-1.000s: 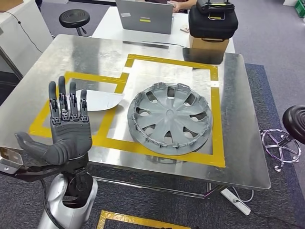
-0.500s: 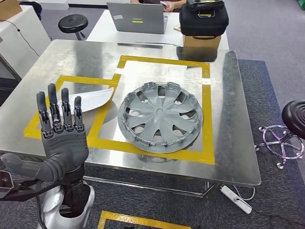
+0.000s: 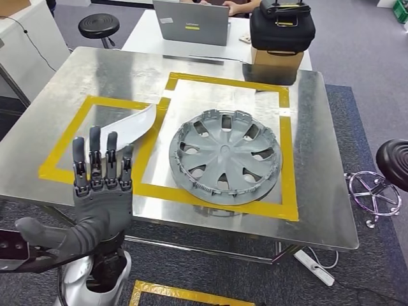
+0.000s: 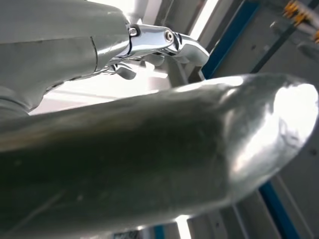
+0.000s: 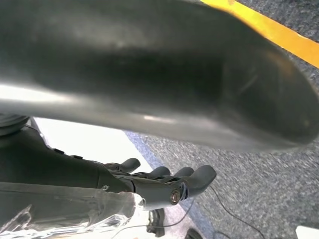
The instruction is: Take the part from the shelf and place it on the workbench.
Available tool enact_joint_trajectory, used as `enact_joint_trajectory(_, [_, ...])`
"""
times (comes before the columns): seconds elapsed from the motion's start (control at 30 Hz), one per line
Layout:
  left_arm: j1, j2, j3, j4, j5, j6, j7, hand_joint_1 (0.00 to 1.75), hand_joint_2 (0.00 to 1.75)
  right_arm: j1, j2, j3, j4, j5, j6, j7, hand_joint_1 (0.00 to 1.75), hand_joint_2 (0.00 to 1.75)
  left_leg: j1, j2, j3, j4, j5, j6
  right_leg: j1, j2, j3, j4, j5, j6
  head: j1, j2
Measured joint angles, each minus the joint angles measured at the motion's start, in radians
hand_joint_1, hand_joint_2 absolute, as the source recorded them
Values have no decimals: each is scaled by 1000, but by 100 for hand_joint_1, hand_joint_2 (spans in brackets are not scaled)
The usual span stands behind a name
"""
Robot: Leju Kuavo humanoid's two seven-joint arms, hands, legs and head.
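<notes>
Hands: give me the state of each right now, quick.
Left hand: open, fingers straight and apart, holding nothing.
Right hand: open, fingers a little curled with nothing in them.

Head view evenly lit, sharp — soft glare on metal workbench [image 3: 317, 191]. Wrist views blurred up close — blown highlights, bright ceiling strips behind in the left one.

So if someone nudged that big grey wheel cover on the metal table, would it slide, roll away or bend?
The wheel cover lies flat on the workbench, so it would probably slide rather than roll. The shiny metal top suggests little grip. Its thin spokes and cut-outs suggest light plastic that may flex somewhat if lifted by one edge.
</notes>
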Motion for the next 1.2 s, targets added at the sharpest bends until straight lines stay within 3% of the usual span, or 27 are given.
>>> enact_joint_trajectory(0.07, [1,6,-9,16,-1,-22,7,0,175,-1,-2,0,0,0,2,-2,0,0,1,-1,3,1,0,-3,-5,0,59,-119,65,3,0,0])
enact_joint_trajectory(0.13, [0,10,-13,30,-1,-38,16,0,175,-4,-2,0,0,0,3,-6,0,0,-2,-2,1,4,1,-13,-8,2,115,-232,105,0,1,0])
enact_joint_trajectory(0.27, [-2,14,-15,52,2,-52,23,0,175,-4,-3,-1,0,-2,4,-9,0,0,-2,-3,-6,3,6,-38,-4,7,119,-257,118,-28,-2,0])
enact_joint_trajectory(0.33, [-4,15,-15,57,2,-52,24,0,175,-5,-4,-1,0,-3,3,-9,0,0,0,-2,-27,49,-38,-46,-6,5,112,-262,128,-43,-6,0])
enact_joint_trajectory(0.43, [-5,17,-14,63,2,-52,25,0,175,-6,-4,-2,0,-3,3,-9,0,0,0,-1,-96,228,-147,-52,-3,1,93,-263,142,-54,-10,0])
enact_joint_trajectory(0.5, [-4,19,-14,68,2,-52,26,0,175,-6,-5,-2,0,-3,3,-9,0,0,0,-1,-97,266,-158,-50,0,0,77,-263,155,-54,-10,0])
enact_joint_trajectory(0.53, [-5,19,-14,70,2,-53,26,0,175,-6,-5,-2,0,-3,4,-9,0,0,0,-1,-69,231,-139,-46,1,0,69,-263,163,-53,-10,0])
enact_joint_trajectory(0.63, [-9,19,-14,72,2,-54,26,0,175,-7,-6,-2,0,-3,4,-10,0,0,-3,-2,55,45,-80,-34,5,2,48,-260,185,-44,-11,0])
enact_joint_trajectory(0.7, [-11,19,-15,73,2,-56,26,0,175,-7,-6,-2,0,-3,4,-10,0,0,-8,-4,75,-5,-69,-25,5,2,38,-263,202,-32,-12,0])
enact_joint_trajectory(0.77, [-9,19,-14,77,2,-57,26,0,175,-4,-6,-2,0,-3,4,-10,0,0,-11,-4,65,-11,-53,-11,0,1,32,-270,215,-19,-14,0])
enact_joint_trajectory(0.8, [-9,19,-14,78,2,-57,27,0,175,-2,-6,-2,0,-3,4,-10,0,0,-10,-2,60,-13,-44,-4,-2,1,27,-263,203,-14,-13,0])
enact_joint_trajectory(0.83, [-9,19,-14,79,2,-58,27,0,175,-1,-6,-2,0,-4,4,-10,0,0,-9,0,54,-15,-33,2,-3,0,17,-237,172,-9,-12,0])
enact_joint_trajectory(0.93, [-9,19,-14,81,2,-59,27,0,175,-2,-6,-3,0,-4,4,-10,0,0,-8,6,24,-15,-6,11,-4,0,-26,-58,31,1,-7,0])
enact_joint_trajectory(0.97, [-9,19,-14,83,2,-59,27,0,175,-2,-6,-3,0,-4,4,-10,0,0,-8,7,13,-14,3,10,-4,0,-30,-9,11,3,-8,0])
enact_joint_trajectory(1.0, [-8,20,-14,84,2,-59,28,0,175,-2,-6,-3,0,-4,4,-10,0,0,-8,8,1,-14,11,9,-4,0,-18,9,10,5,-8,0])
enact_joint_trajectory(1.03, [-8,20,-14,86,2,-59,28,0,175,-3,-7,-3,0,-4,4,-10,0,0,-7,8,-10,-13,20,7,-5,0,12,-10,26,5,-8,0])
enact_joint_trajectory(1.07, [-8,20,-14,87,2,-59,28,0,175,-3,-8,-3,0,-4,4,-10,0,0,-6,7,-20,-12,29,3,-5,-1,60,-63,47,6,-8,0])
enact_joint_trajectory(1.13, [-8,20,-14,88,2,-59,28,0,175,-8,-9,-3,0,-4,4,-10,0,0,-7,7,-35,-9,44,-7,-5,2,169,-205,60,5,-8,0])
enact_joint_trajectory(1.2, [-9,19,-15,88,2,-60,28,0,175,-13,-9,-3,0,-4,4,-10,0,0,-9,7,-40,-8,57,-19,-3,6,215,-279,49,-5,-8,0])
